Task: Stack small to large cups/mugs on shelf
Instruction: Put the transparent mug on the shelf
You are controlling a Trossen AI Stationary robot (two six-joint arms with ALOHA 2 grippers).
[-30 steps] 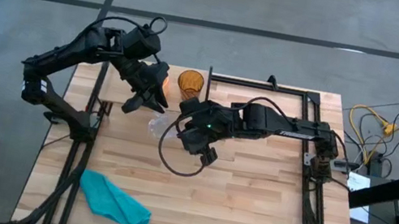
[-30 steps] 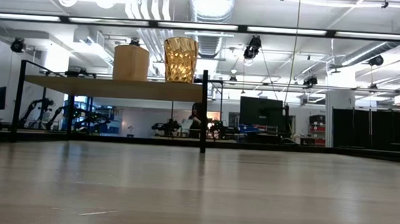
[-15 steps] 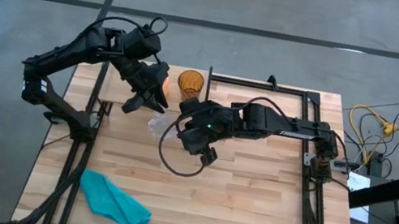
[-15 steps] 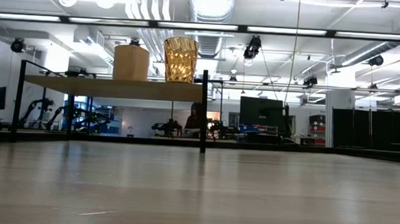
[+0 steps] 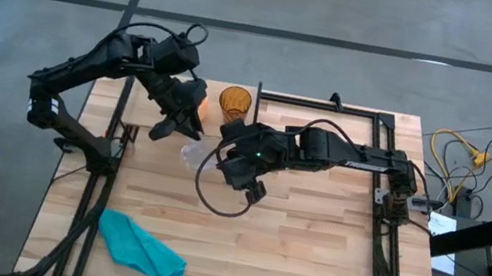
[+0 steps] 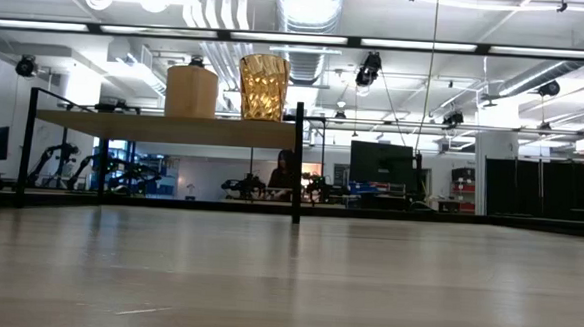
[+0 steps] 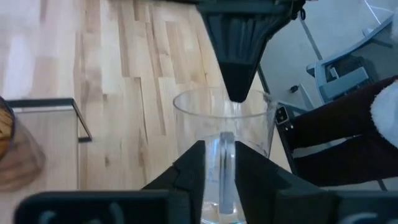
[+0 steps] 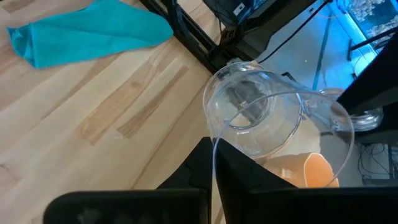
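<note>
Closest to the front edge of the table there's a crumpled teal cloth (image 5: pixel 142 248), just lying on the planks well away from everything else.

Further in, around the middle of the table, both arms meet at the tiny clear glass cup (image 5: pixel 192 154). The left gripper (image 5: pixel 184 130) reaches in from the shelf side. In its wrist view, its two fingers (image 7: pixel 194 171) are clamped either side of the cup's little glass handle. The right gripper (image 5: pixel 211 152) comes across from the right side of the table. Its fingers (image 8: pixel 200 158) are pinched on the cup's rim, one inside and one outside the wall. You can see that inside finger poking down into the cup in the left wrist view too. So both are gripping the same cup, which sits just off the shelf's near edge. It's held high above the table.

Behind that is the shelf (image 6: pixel 164 128), the pale board on thin black rods. The orange mug (image 6: pixel 192 91) and the amber tumbler (image 6: pixel 263 87) stand upright on it, just beside each other, with the tumbler nearer the black corner post. In the right wrist view the mug shows through and under the clear cup.
</note>
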